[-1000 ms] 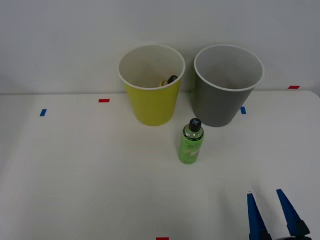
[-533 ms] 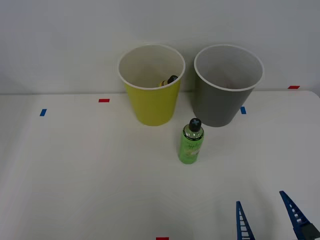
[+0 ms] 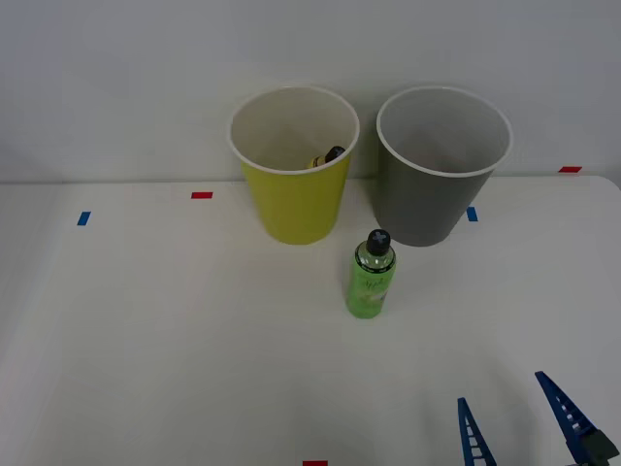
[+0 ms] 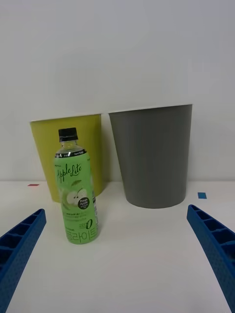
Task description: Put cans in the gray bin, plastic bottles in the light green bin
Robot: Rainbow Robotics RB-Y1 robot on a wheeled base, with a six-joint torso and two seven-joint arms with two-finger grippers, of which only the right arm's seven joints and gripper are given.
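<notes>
A small green bottle (image 3: 370, 277) stood upright on the white worktop (image 3: 175, 349). It had a black cap and a pale label with a picture of an apple on it. It stood by itself in front of the two bins, a little way off from both and touching neither one.

The light green bin (image 3: 294, 165) stood at the back of the worktop, close to the wall. It had a white rim and was white inside. Down inside it, near the rim, lay a yellowish bottle (image 3: 326, 158) with a dark cap. Only its top end could be seen.

The gray bin (image 3: 441, 165) stood just beside the light green bin, on the robot's right. It was the same size and had a white rim too. What could be seen of its inside was plain white.

The right gripper (image 3: 517, 424) was held up over the near edge of the worktop, well apart from the green bottle and more to the robot's right. Its two blue ribbed fingers (image 4: 215, 244) were spread wide open and held nothing. From the wrist camera, the bottle and both bins stood ahead of the open fingers.

Small red and blue tape marks (image 3: 202, 195) were stuck on the worktop.
</notes>
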